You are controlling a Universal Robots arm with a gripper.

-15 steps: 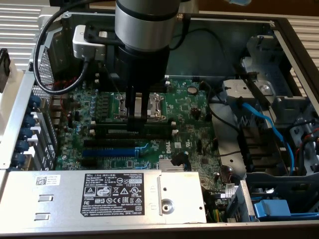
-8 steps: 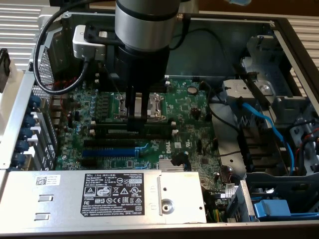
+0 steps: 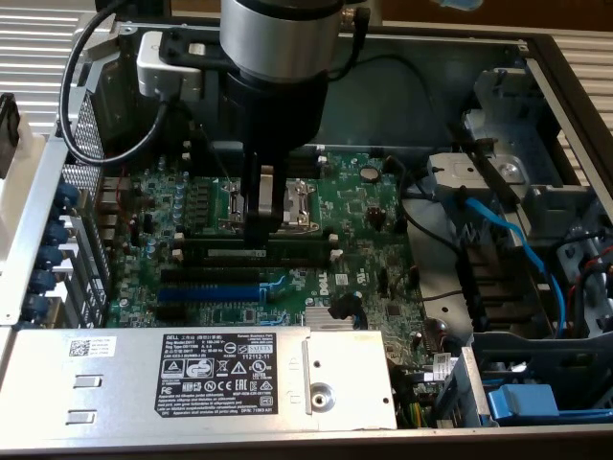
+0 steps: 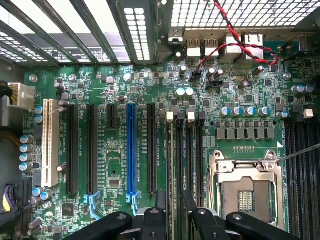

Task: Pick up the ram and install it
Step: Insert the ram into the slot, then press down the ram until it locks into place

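The black label (image 3: 222,370) on the grey power supply (image 3: 144,383) reads "DELL"; its smaller print is unreadable.

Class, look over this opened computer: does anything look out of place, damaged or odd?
Nothing looks spilled or broken. Two things stand out: the processor socket sits bare, with no cooler over it, and a twisted red-and-black wire trails loosely across the motherboard near the rear ports.

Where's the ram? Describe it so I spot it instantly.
Start at the green motherboard in the open case, then the claw over its middle. Below the claw lies the ram, a long thin stick along the black memory slots. Its pale label strip sets it apart from the bare slots and the blue slot.
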